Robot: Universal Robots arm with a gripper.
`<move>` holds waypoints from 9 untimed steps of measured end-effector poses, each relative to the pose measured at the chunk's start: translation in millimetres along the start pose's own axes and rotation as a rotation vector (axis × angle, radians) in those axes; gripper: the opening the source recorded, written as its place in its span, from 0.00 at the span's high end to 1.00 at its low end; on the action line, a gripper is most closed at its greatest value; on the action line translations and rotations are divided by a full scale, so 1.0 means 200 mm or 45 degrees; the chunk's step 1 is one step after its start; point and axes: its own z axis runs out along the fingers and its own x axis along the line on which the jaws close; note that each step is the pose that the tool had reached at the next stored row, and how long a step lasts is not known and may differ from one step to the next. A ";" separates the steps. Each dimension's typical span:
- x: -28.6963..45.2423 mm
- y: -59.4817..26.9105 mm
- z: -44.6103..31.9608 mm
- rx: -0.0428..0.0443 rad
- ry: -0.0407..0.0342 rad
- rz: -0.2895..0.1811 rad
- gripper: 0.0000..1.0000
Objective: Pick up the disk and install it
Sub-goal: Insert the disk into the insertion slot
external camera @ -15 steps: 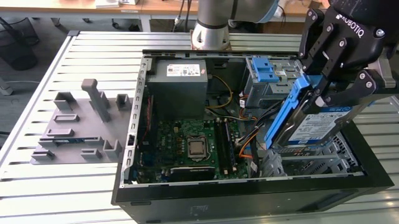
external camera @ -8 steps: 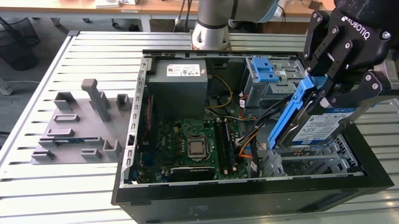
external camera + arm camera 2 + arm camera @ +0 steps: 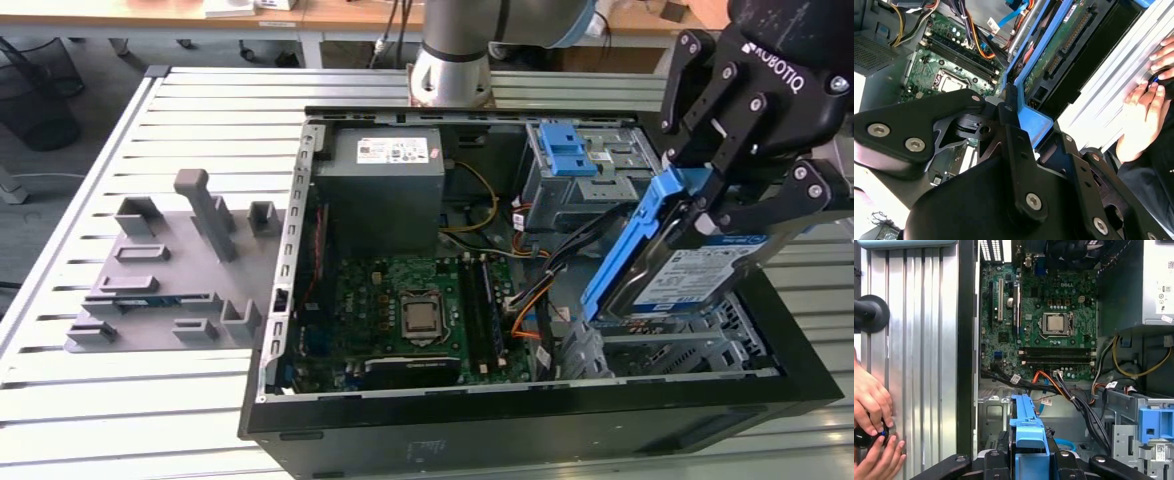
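The flat silver hard drive with a blue-and-white label and a blue plastic bracket, the disk (image 3: 694, 278), is held tilted on edge by the black two-fingered gripper (image 3: 734, 205), whose fingers are clamped tight on it. It is hung over the silver metal drive cage (image 3: 674, 352) at the exterior view's right of the open black computer case (image 3: 534, 425), beside the green motherboard (image 3: 400, 310) — contact with the cage cannot be judged. In the first wrist view, a person's hand (image 3: 869, 397) is seen beside the case, over the slatted metal table (image 3: 919, 365).
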 end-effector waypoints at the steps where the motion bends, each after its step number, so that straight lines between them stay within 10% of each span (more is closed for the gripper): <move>1: 0.000 -0.006 0.001 0.000 0.0000 0.000 0.64; 9: 0.001 -0.020 0.005 0.000 0.0015 0.000 0.64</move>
